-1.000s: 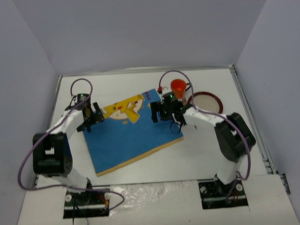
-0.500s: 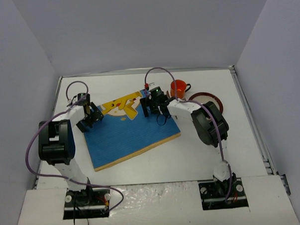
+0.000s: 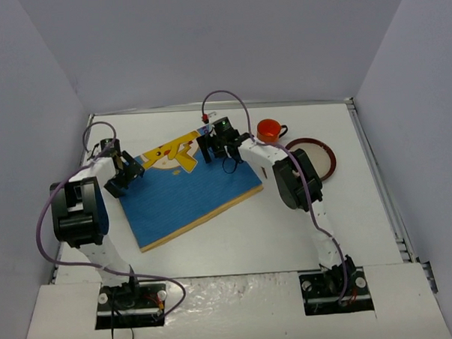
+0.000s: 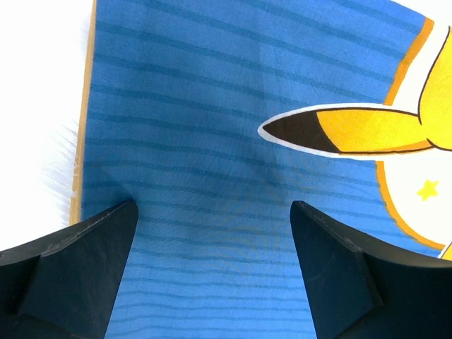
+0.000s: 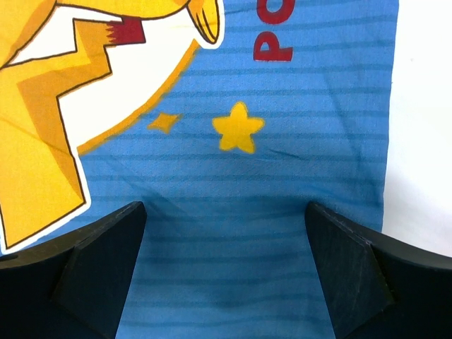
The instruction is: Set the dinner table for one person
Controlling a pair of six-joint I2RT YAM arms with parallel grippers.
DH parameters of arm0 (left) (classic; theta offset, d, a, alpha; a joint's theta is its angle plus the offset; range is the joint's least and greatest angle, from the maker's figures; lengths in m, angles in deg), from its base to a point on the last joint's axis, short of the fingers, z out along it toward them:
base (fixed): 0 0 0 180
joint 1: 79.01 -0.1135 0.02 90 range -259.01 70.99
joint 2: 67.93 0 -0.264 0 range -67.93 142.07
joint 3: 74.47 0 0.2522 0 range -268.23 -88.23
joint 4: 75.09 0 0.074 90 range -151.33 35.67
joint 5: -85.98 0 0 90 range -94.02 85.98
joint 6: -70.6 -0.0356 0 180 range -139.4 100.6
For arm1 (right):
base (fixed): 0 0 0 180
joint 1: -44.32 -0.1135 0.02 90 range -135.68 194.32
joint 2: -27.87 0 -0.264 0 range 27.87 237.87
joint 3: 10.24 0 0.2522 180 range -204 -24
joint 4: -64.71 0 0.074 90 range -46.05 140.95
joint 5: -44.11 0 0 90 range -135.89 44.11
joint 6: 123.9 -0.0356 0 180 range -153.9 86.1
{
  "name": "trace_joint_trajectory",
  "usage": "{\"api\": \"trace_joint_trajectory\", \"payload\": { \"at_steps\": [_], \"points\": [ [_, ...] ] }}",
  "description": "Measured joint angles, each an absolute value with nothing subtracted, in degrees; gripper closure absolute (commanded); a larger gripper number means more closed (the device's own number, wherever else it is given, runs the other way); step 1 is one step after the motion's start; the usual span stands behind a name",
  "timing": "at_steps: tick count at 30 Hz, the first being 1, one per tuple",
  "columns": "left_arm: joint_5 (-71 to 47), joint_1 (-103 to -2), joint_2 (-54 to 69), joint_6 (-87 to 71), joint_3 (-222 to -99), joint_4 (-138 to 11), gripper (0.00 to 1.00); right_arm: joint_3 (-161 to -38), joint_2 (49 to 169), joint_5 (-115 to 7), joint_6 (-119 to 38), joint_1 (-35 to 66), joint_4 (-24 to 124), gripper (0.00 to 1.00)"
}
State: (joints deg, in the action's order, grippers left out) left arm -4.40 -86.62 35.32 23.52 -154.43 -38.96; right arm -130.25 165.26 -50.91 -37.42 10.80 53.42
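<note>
A blue striped placemat (image 3: 186,197) with a yellow cartoon figure lies askew on the white dinner table (image 3: 236,236). My left gripper (image 3: 120,176) is open over the mat's left edge, its fingers spread on the blue cloth (image 4: 212,233). My right gripper (image 3: 212,151) is open over the mat's far right corner, below a yellow star (image 5: 238,127), with fingers wide apart (image 5: 224,240). An orange cup (image 3: 268,129) and a red-rimmed plate (image 3: 321,159) sit right of the mat; the right arm covers part of the plate.
Grey walls close the table on the left, far and right sides. Purple cables loop above both arms. The mat's left edge nears the table's left rim (image 3: 85,157).
The placemat has slid left and toward the far wall, turning slightly. Both grippers moved the same way with it. The cup and plate stayed put.
</note>
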Motion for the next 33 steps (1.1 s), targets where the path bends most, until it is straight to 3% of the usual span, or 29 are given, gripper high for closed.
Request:
{"api": "trace_joint_trajectory", "payload": {
  "at_steps": [10,14,25,33],
  "points": [
    [-5.3,-90.2,33.6,20.8,-155.2,-36.1,0.04,-138.5,168.5,-53.8,-35.8,10.7,48.3,0.05],
    [-5.8,-88.7,28.8,17.3,-157.4,-33.5,0.04,-136.8,164.0,-53.4,-36.0,10.7,46.4,0.05],
    [-7.9,-75.9,16.5,11.5,-156.0,-32.5,0.04,-114.0,137.9,-48.9,-44.1,10.7,48.5,0.15],
    [-7.7,-72.7,13.1,10.8,-145.5,-30.8,0.04,-91.8,133.9,-47.8,-50.5,10.9,50.2,0.2]
  ]
}}
